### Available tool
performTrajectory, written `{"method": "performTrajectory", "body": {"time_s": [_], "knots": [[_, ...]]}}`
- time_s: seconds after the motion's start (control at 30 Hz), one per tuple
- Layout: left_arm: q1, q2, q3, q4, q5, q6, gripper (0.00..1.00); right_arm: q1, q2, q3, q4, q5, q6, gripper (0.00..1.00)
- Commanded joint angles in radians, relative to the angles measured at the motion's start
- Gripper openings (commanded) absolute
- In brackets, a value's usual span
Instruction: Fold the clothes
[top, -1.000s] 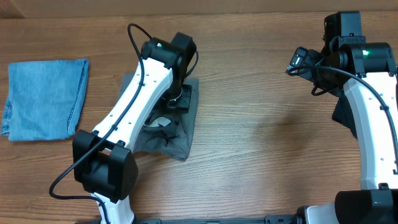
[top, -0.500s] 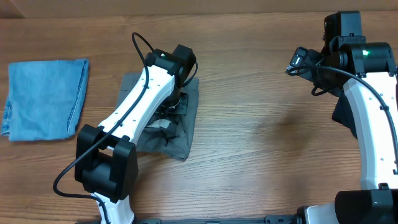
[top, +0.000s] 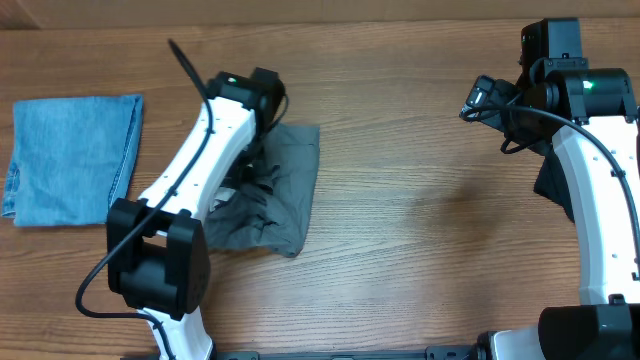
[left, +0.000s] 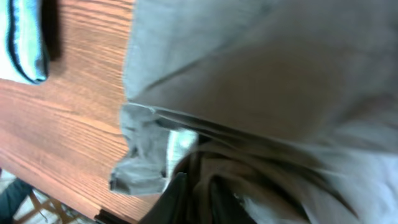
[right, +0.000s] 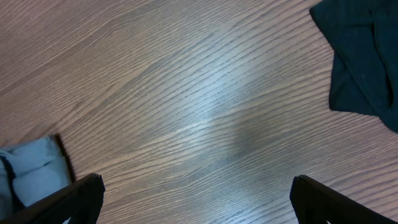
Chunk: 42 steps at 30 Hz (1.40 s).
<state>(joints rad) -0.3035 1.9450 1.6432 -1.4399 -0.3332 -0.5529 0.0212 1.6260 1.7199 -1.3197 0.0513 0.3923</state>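
The clothes (top: 290, 185), a rumpled mid-grey garment, lie on the wooden table left of centre, their left part hidden under my left arm. My left gripper (top: 255, 152) is raised over the garment's left side. In the left wrist view the grey clothes (left: 280, 81) fill most of the frame, and my left gripper (left: 198, 190) has its dark fingers close together with a bunched fold of cloth between them. My right gripper (top: 482, 100) hovers far to the right, and in its wrist view my right gripper (right: 202, 205) stands wide open over bare wood.
A folded light blue denim piece (top: 70, 160) lies at the far left, also seen as the denim piece (right: 28, 171). A black garment (top: 555, 185) lies under my right arm, shown as the black garment (right: 364, 56). The table's front edge (left: 93, 208) is near the grey cloth.
My left gripper has closed on a fold of the grey cloth and moved left, dragging it along. The right arm has stayed still.
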Motion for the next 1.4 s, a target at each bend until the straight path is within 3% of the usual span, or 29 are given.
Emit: {"method": "performTrajectory", "body": {"time_s": [0.0, 0.03, 0.13, 0.2, 0.33, 0.43, 0.57, 0.8, 0.87, 0.97, 1.17, 1.3, 1.37], "knots": [[0.054, -0.013, -0.003, -0.020, -0.043, -0.046, 0.27, -0.001, 0.003, -0.004, 0.005, -0.005, 0.005, 1.00], [0.063, -0.013, -0.003, -0.024, -0.042, -0.046, 0.31, -0.001, 0.003, -0.004, 0.005, -0.005, 0.005, 1.00], [0.082, -0.013, -0.003, -0.043, -0.034, -0.045, 0.68, -0.001, 0.003, -0.004, 0.005, -0.005, 0.005, 1.00], [0.086, -0.013, -0.003, -0.064, -0.032, -0.045, 0.77, -0.001, 0.003, -0.004, 0.005, -0.005, 0.005, 1.00], [0.087, -0.013, -0.003, -0.100, -0.020, -0.046, 0.74, -0.001, 0.003, -0.004, 0.005, -0.005, 0.005, 1.00], [0.087, -0.014, 0.020, -0.101, -0.001, -0.046, 0.46, -0.001, 0.003, -0.004, 0.005, -0.005, 0.005, 1.00], [0.086, -0.016, 0.172, -0.158, 0.020, -0.046, 0.33, -0.001, 0.003, -0.004, 0.005, -0.005, 0.005, 1.00], [0.073, -0.030, 0.339, -0.185, 0.033, -0.046, 0.35, -0.001, 0.003, -0.004, 0.005, -0.005, 0.005, 1.00], [0.065, -0.030, 0.338, -0.122, 0.098, -0.024, 0.35, -0.001, 0.003, -0.004, 0.005, -0.005, 0.005, 1.00], [0.038, -0.027, 0.315, -0.002, 0.253, 0.106, 0.36, -0.001, 0.003, -0.004, 0.005, -0.005, 0.005, 1.00], [-0.063, 0.012, 0.254, 0.128, 0.293, 0.387, 0.66, -0.001, 0.003, -0.004, 0.005, -0.005, 0.005, 1.00], [-0.085, 0.068, 0.222, 0.140, 0.301, 0.419, 0.71, -0.001, 0.003, -0.004, 0.005, -0.005, 0.005, 1.00], [-0.089, 0.118, 0.222, 0.140, 0.298, 0.415, 0.65, -0.001, 0.003, -0.004, 0.005, -0.005, 0.005, 1.00]]}}
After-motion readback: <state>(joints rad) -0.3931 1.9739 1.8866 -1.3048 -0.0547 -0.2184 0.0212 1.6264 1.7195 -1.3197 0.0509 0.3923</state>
